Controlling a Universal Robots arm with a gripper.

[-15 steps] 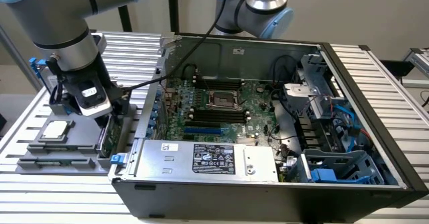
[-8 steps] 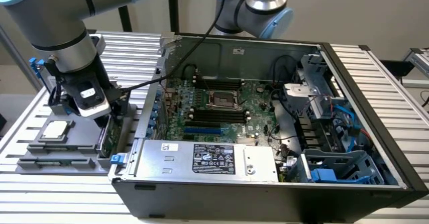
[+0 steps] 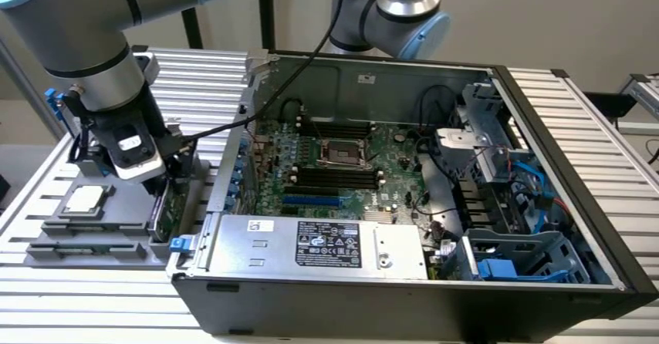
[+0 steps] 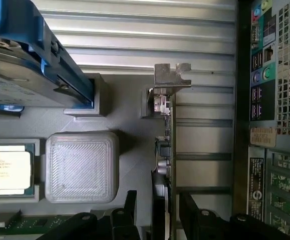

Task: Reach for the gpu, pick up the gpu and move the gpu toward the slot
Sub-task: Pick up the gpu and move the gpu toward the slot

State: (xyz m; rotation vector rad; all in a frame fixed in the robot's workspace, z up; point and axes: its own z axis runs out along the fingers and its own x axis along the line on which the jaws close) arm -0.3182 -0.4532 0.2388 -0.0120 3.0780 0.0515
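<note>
Ribbed metal table [image 4: 134, 30], grey matte tray [image 4: 129, 115] on it. Gripper [image 4: 158, 200] spread, black fingers [image 4: 130, 205] straddling the gpu [image 4: 166, 145], which stands on edge in a tray slot. Thin stiff green board, likely light, fragile: pinch flat faces, clear of components. Beyond, silvery bent bracket [image 4: 171, 75], computer case [image 3: 412, 313].

Silver-grey arm [image 3: 88, 43], pale blue joint caps [image 3: 427, 35], black cable [image 3: 211, 131], black gripper [image 4: 160, 219]
</note>
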